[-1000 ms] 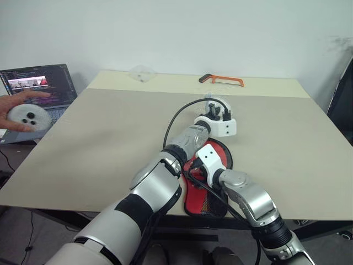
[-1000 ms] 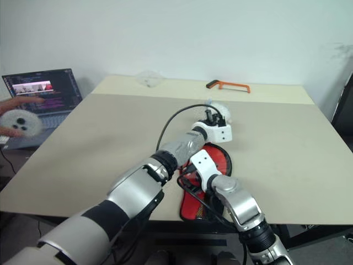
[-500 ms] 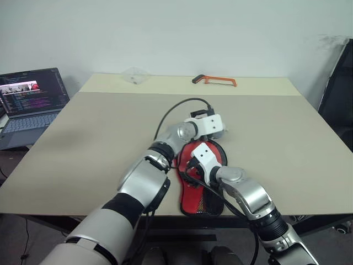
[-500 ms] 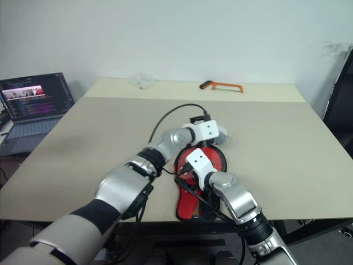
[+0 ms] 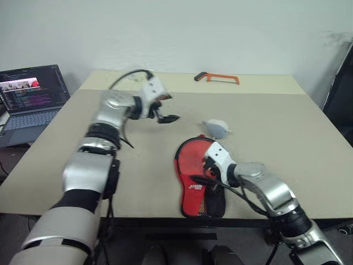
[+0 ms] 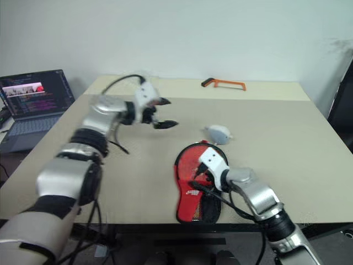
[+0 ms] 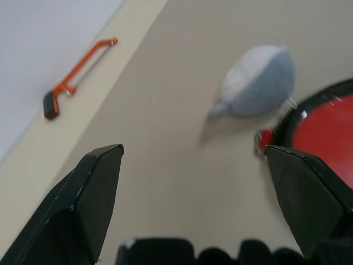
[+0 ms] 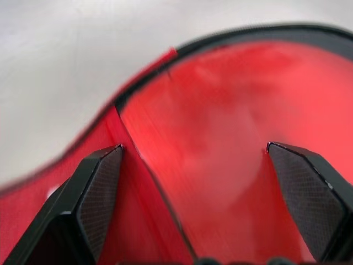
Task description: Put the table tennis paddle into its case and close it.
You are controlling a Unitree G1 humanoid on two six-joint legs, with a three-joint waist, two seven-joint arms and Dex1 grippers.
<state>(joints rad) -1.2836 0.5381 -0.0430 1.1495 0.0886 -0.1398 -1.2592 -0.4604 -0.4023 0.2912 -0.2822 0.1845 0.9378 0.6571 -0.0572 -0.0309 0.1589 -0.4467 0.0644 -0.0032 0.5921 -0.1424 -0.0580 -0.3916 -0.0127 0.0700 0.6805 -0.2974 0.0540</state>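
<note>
the case [image 5: 199,179] lies flat near the front edge of the table [image 5: 287,132], with its red side up and a black rim around it. its narrow end with dark mesh points to the front edge, and its round end points away. through the case you can see the red of the table tennis paddle [image 5: 194,161] lying inside it.

the right gripper [image 5: 208,172] hangs just over the round part of the case. its two black fingers [image 8: 96,190] are spread wide apart, and nothing is between them. in the right wrist view the red face and the black rim show in the gap between the fingers.

a little farther back, just past the round end of the case, sits a small grey and white pouch [image 5: 216,128]. it is near the case but not touching it.

the left gripper [image 5: 163,108] is up in the air over the middle of the table, off to the left and well apart from the case. its fingers are spread wide too, and it holds nothing.

far back on the pale strip of the table lies an orange hacksaw [image 5: 216,78]. a laptop [image 5: 30,95] stands open on the far left, beside the table.
</note>
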